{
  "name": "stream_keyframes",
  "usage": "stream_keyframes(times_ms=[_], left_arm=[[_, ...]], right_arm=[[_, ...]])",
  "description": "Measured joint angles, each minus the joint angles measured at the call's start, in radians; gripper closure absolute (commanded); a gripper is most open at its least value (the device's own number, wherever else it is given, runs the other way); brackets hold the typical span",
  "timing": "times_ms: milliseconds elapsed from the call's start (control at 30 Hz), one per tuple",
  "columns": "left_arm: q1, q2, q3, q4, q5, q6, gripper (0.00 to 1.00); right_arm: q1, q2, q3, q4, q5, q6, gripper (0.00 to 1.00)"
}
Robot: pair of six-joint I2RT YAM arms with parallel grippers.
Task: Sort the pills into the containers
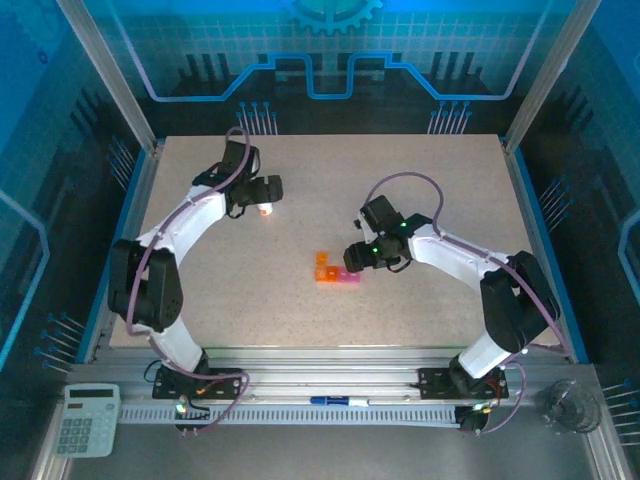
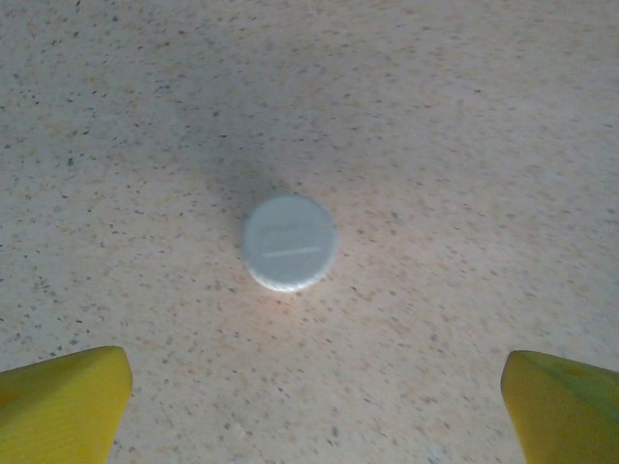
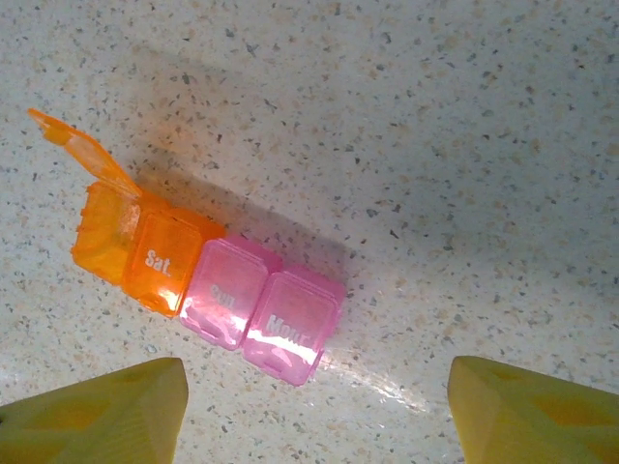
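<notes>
**Orange-and-pink containers (image 3: 218, 285) lie just ahead of the spread right gripper (image 3: 317, 411)**

On the speckled table (image 1: 450, 170) the strip lies nearer the finger at the left of the right wrist view, touching neither finger. The jaws stand apart and hold nothing. The orange end compartment has its lid flipped up. Well apart, the left gripper (image 2: 317, 396) hangs spread wide above a white bottle (image 2: 289, 242), gripping nothing.
</notes>
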Motion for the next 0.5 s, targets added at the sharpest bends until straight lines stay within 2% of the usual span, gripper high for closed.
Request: stream_keyframes(times_ms=[100, 267, 500], left_arm=[[0.020, 0.076, 0.051, -0.028, 0.002, 0.001, 0.01], [0.034, 0.167, 0.121, -0.067, 0.008, 0.005, 0.02], [0.035, 0.259, 0.221, -0.093, 0.031, 0.015, 0.12]], right_arm=[[-0.001, -0.012, -0.009, -0.001, 0.027, 0.008, 0.01], [-0.002, -0.055, -0.021, -0.008, 0.079, 0.031, 0.00], [-0.004, -0.135, -0.055, 0.012, 0.148, 0.039, 0.00]])
